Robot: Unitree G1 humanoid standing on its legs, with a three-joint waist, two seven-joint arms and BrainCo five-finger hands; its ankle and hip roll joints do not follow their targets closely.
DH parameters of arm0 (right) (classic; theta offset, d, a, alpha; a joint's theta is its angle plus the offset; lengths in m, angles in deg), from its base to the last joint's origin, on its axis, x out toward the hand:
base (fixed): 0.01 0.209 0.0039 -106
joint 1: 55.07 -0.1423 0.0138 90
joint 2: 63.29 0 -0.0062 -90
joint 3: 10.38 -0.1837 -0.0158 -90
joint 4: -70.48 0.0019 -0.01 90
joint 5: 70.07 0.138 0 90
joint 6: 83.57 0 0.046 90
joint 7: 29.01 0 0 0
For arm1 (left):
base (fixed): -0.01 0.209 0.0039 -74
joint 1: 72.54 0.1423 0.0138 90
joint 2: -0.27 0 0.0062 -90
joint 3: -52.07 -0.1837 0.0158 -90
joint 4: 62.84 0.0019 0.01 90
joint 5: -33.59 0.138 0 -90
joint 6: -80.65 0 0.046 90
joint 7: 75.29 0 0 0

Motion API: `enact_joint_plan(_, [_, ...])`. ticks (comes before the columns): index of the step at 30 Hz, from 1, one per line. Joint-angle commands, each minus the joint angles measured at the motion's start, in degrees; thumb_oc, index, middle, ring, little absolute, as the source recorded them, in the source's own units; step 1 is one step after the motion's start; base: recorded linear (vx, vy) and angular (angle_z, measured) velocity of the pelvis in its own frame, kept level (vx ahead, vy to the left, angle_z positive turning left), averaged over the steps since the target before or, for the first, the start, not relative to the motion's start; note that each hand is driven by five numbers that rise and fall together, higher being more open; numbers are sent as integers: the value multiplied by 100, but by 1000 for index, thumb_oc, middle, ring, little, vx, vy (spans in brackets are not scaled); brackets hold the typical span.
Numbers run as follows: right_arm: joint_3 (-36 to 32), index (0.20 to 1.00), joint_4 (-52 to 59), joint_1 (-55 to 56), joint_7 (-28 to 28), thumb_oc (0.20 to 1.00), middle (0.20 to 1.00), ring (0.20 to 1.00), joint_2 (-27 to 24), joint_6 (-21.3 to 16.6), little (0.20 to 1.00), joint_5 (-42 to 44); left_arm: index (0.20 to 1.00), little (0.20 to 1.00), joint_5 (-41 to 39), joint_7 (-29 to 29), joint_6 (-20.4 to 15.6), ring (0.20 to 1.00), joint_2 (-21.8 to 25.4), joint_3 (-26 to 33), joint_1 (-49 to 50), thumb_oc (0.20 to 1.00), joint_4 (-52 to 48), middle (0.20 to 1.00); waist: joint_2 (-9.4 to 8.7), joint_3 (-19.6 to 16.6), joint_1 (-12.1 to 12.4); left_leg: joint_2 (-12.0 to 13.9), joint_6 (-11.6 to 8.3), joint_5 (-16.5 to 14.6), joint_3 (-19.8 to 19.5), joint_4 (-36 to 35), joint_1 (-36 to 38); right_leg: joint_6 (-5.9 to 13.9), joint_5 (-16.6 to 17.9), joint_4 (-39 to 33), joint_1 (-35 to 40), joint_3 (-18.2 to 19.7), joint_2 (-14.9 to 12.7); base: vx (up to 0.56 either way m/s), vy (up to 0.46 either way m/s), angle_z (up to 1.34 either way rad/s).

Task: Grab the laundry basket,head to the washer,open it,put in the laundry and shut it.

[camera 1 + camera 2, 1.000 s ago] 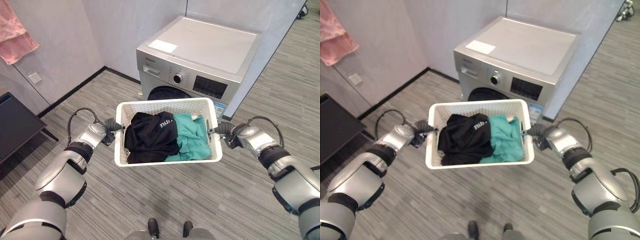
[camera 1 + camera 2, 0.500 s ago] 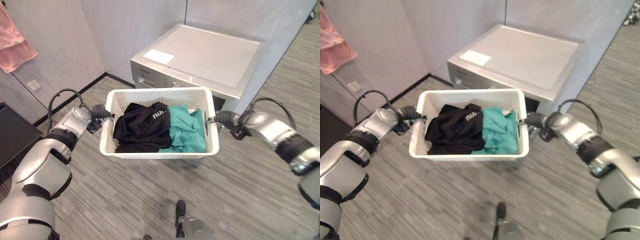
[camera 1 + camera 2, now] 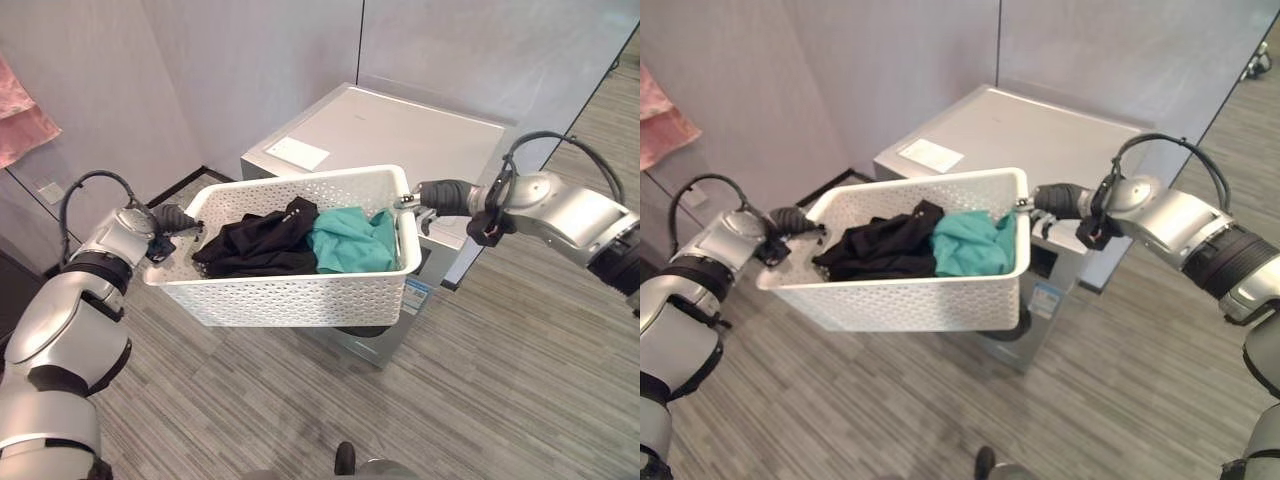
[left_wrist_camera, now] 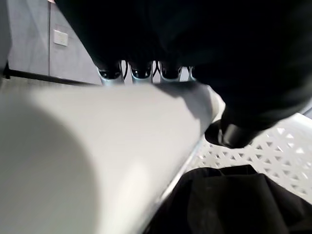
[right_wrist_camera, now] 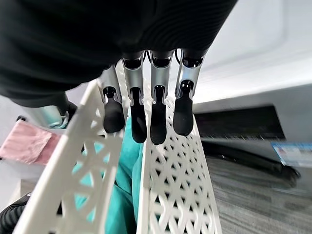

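I hold the white lattice laundry basket (image 3: 290, 295) up between both hands, right in front of the silver washer (image 3: 400, 130). A black garment (image 3: 250, 240) and a teal garment (image 3: 345, 240) lie inside it. My left hand (image 3: 172, 218) grips the basket's left rim, its fingers (image 4: 141, 73) curled over the edge and the thumb (image 4: 229, 134) inside. My right hand (image 3: 440, 196) is on the right rim, with its fingers (image 5: 146, 117) hooked over it. The basket hides most of the washer's front; a dark part of the door (image 3: 365, 332) shows under it.
A white sheet (image 3: 297, 153) lies on the washer's flat top. Grey walls stand close behind the washer. A pink towel (image 3: 20, 115) hangs on the left wall above a socket (image 3: 47, 191). Striped grey floor (image 3: 520, 380) stretches to the right.
The camera has come closer to the washer. Both hands have lifted the basket higher, so it now covers the washer's front panel and door.
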Motion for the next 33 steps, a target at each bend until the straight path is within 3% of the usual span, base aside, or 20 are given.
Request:
enact_joint_plan(1, [-410,200,-58,-534,-199,200,200,200,-141,-539,200,319,200,200,-8,135,-391,200,142,-447,-512,200,33,200,40,-289,321,-323,540,656,190,-1759,-316,1245,-215,-3,95,355,-262,188,56,2])
enact_joint_plan(3, [-359,200,10,-515,-174,200,200,200,-100,-579,200,275,200,200,-16,140,-421,200,203,-511,-509,200,16,200,133,-281,489,-286,453,1156,-79,-2376,-737,1263,-282,-50,272,500,-219,226,74,-10])
enact_joint_plan(5, [-310,200,-22,-572,-122,200,200,200,-22,-652,200,253,200,200,24,166,-503,200,377,-556,-497,200,72,200,217,-249,665,-288,388,1415,-425,-2696,-911,1269,-384,-39,469,669,-207,251,71,-39])
enact_joint_plan(6, [-317,200,-106,-558,-148,200,200,200,43,-643,200,191,200,200,33,132,-499,200,441,-585,-458,200,138,200,275,-278,659,-312,433,1254,-458,-2677,-701,1302,-488,103,470,739,-228,225,99,-50])
enact_joint_plan(10, [-568,200,-273,-396,-99,200,200,200,375,-487,200,198,200,200,294,14,-447,200,395,-729,-442,200,-8,200,401,-531,662,-439,600,1125,-475,-3081,-63,1361,-466,64,516,898,-361,226,177,-80])
enact_joint_plan(20, [-440,200,-775,-797,-160,200,200,200,1083,-494,200,314,200,200,80,75,-424,200,661,-728,-519,200,178,200,470,-719,733,-543,781,882,-174,-3275,297,1562,-353,19,398,1210,-597,97,90,-21])
enact_joint_plan(22, [-572,200,-491,-602,-186,200,200,200,1035,-557,200,345,200,200,-234,158,-394,200,732,-518,-581,200,291,200,474,-773,678,-519,770,890,-204,-3335,322,1539,-404,43,394,1167,-574,84,-20,-13])
enact_joint_plan(31, [-832,200,-451,-269,-285,200,200,200,843,-549,200,288,200,200,-197,161,-347,200,768,-362,-555,200,585,200,473,-771,617,-488,756,860,-287,-3335,375,1487,-471,116,421,1028,-513,32,-28,5])
enact_joint_plan(32, [-875,470,-462,-224,-314,470,470,470,850,-544,470,255,200,200,-202,161,-333,200,784,-340,-543,200,600,200,477,-774,615,-480,751,863,-285,-3335,368,1484,-476,122,414,1015,-506,0,0,0])
enact_joint_plan(33, [-946,1000,-444,-159,-345,1000,1000,1000,864,-548,1000,227,200,200,-190,165,-327,200,802,-310,-537,200,629,200,481,-784,610,-473,746,865,-283,-3335,355,1485,-478,116,405,992,-500,0,0,0])
